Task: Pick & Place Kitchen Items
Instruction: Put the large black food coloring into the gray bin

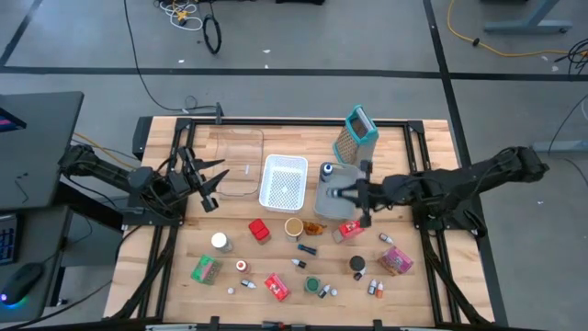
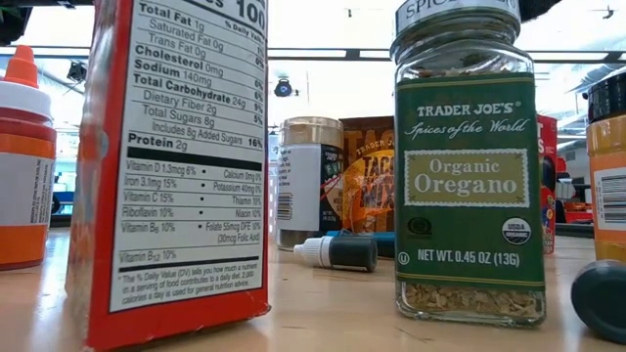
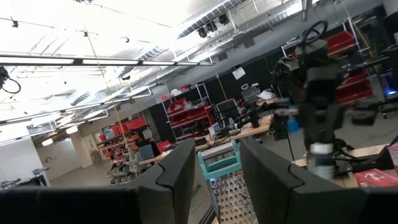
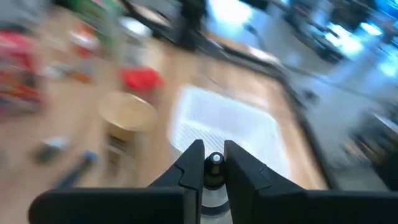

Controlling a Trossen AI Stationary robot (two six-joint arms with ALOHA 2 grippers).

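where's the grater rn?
High view: the grater stands at the table's far edge, right of centre, just behind the grey bin and right of the white basket.

My two arms are dark, nearly black, built of jointed segments with black cabling along them. The left gripper (image 1: 209,184) ends in two flat, angular black fingers (image 3: 180,177) with stepped inner edges. The right gripper (image 1: 331,194) has the same matte black, wedge-shaped fingers (image 4: 189,163) tapering toward the tips.
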